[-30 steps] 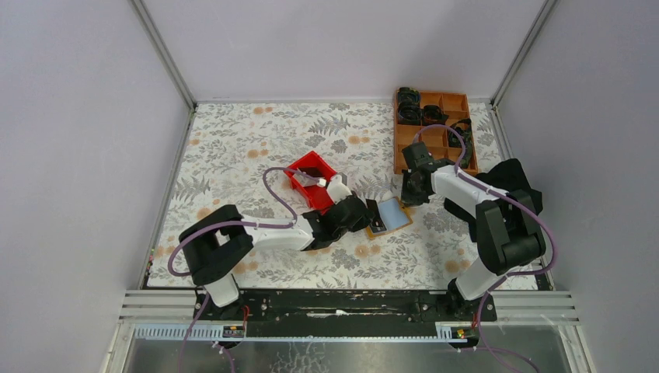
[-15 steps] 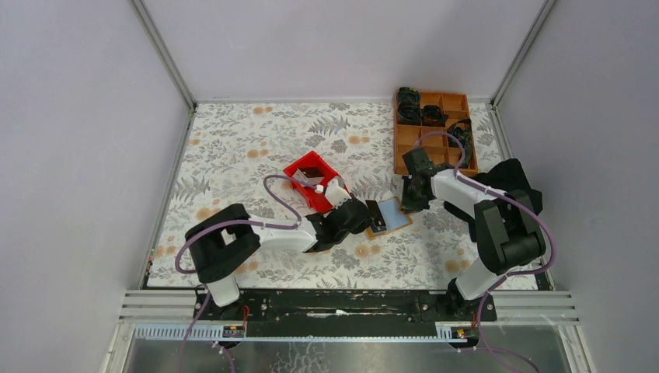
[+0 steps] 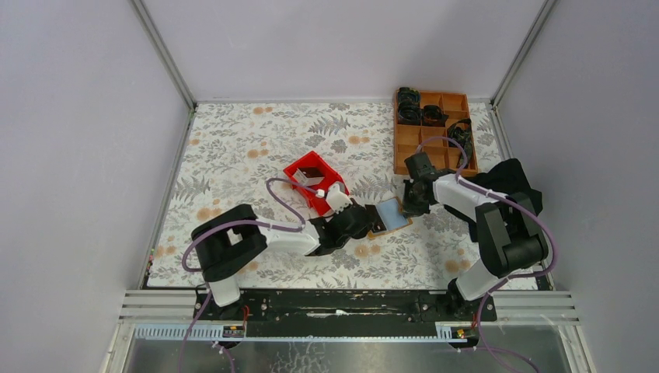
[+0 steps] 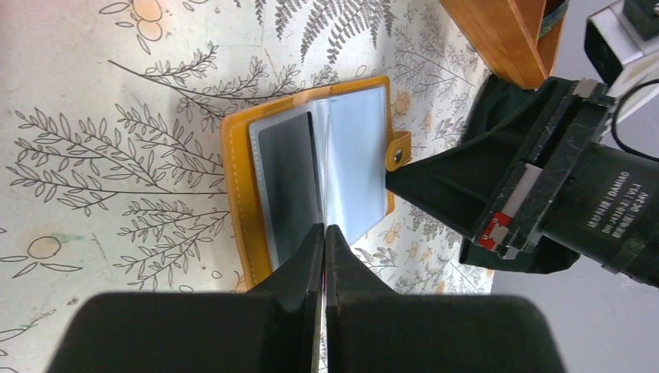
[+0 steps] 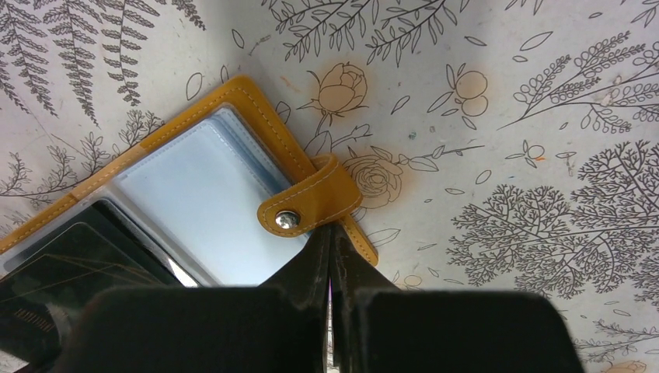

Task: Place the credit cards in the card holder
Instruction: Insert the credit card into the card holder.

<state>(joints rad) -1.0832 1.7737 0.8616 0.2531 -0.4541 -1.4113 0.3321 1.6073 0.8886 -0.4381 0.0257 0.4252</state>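
Your right gripper, clamped shut, seems to pin the strap so the open holder won't slide. Your left gripper, also clenched, hovers above the holder, fold dead ahead. One dark card sits pocketed just left. Whether the left grips another card is unclear.

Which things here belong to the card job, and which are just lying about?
Part of the job:
- card holder, lying open
- dark card in one of its sleeves
- left tool and right tool, both shut, at the holder

Lying about:
- red bin
- compartment tray with dark items in it
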